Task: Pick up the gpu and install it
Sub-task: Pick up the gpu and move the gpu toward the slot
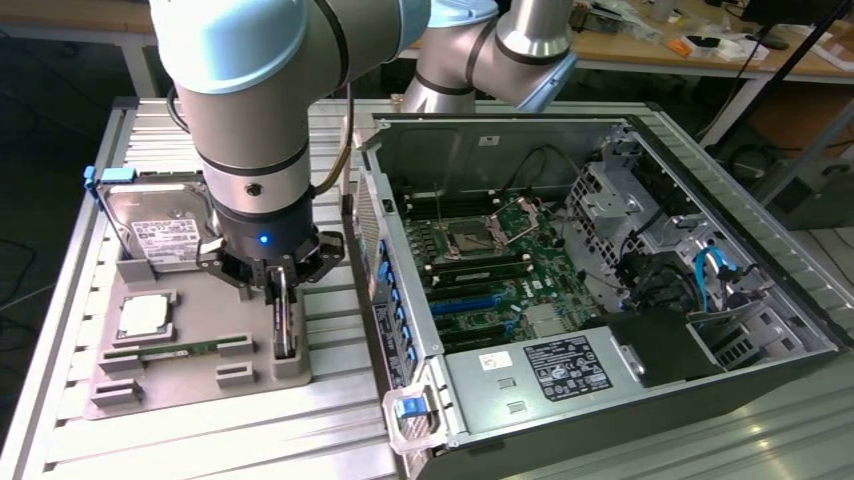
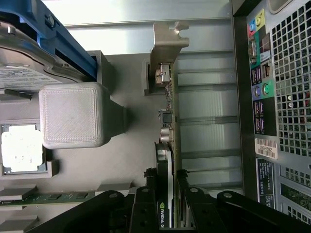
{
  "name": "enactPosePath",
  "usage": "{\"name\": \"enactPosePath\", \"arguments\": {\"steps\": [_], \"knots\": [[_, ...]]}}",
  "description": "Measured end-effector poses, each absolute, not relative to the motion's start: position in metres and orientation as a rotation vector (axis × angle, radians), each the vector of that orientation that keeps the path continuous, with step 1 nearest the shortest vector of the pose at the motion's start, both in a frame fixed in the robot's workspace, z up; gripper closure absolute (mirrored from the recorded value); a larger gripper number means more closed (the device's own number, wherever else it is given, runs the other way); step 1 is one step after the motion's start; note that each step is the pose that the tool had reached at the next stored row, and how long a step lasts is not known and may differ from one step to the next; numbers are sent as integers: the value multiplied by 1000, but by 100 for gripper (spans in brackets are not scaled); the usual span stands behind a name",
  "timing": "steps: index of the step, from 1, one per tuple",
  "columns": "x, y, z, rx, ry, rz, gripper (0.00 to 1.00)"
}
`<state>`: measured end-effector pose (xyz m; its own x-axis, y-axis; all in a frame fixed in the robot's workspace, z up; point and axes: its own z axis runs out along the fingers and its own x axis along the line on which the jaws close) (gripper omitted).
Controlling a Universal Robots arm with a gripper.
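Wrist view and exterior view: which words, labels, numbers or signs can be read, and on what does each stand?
Green logo on the gpu: a sign, letters too small.
White barcode sticker on the computer case: characters blurred.
White label on the hard drive: print too small.
Black label on the power supply: print too small.
No text can be quoted with certainty.

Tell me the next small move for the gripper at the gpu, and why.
Probably a straight lift. The gripper looks closed on the gpu, its fingers against both faces of the card, which stands on edge in its slot in the grey holder. Rising straight up should free it without prying against the slot walls.
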<state>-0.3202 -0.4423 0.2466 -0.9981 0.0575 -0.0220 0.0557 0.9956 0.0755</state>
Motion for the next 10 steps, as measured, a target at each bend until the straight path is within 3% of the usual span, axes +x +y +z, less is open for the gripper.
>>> {"name": "enactPosePath", "arguments": {"steps": [10], "knots": [[-320,-442,250,88,3114,117,73]]}}
